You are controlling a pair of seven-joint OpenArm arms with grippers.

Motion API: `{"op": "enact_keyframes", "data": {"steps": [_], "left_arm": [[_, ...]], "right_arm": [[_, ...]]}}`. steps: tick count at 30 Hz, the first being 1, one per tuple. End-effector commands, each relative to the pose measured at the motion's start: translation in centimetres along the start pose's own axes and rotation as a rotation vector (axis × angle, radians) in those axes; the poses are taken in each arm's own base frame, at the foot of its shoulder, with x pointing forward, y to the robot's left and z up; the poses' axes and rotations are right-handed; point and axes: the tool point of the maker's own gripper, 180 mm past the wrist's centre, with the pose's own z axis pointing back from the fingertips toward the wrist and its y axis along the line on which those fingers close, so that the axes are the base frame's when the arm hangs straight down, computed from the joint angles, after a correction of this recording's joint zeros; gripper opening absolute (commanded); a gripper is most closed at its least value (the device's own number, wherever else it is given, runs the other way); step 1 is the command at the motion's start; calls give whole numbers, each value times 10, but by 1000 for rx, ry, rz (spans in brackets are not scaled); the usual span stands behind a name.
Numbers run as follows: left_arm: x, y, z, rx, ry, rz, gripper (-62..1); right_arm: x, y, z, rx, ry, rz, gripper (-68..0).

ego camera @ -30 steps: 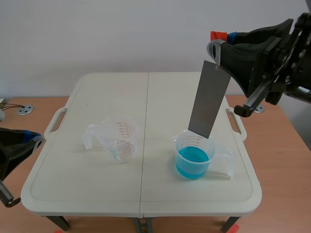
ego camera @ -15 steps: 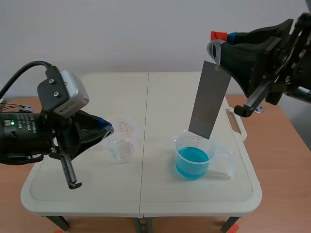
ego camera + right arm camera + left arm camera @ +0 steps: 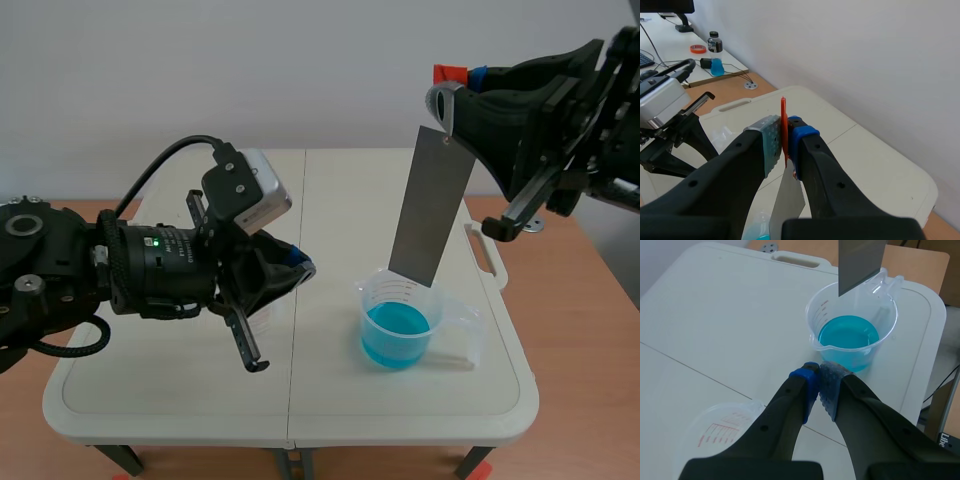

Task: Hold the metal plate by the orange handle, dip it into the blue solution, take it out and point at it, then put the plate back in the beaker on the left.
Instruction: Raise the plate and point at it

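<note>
- The left gripper [image 3: 303,266] has swung in from the near left corner of the desk [image 3: 340,190] toward its middle.
- It now covers most of the empty beaker [image 3: 720,432] in the scene view and sits near the blue-solution beaker [image 3: 398,325].

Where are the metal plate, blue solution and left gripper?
metal plate [image 3: 430,205]: scene view, middle of its face.
blue solution [image 3: 849,337]: left wrist view, liquid surface.
left gripper [image 3: 820,374]: left wrist view, between its fingertips.
</note>
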Motion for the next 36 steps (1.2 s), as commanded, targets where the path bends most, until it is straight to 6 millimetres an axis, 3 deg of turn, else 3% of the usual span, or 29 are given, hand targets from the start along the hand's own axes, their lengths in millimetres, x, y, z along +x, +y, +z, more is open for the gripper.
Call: {"op": "enact_keyframes", "data": {"steps": [1,10,17,36], "left_arm": [[9,5,-4,5,-23,-3,-568],[10,12,-27,7,2,-14,-568],[10,6,-40,-13,16,-33,-568],[23,-1,-44,-54,-27,-54,-568]], "right_arm": [[14,0,0,10,-40,21,-665],[14,0,0,10,-40,21,-665],[14,0,0,10,-40,22,-665],[14,0,0,10,-39,22,-665]]}}
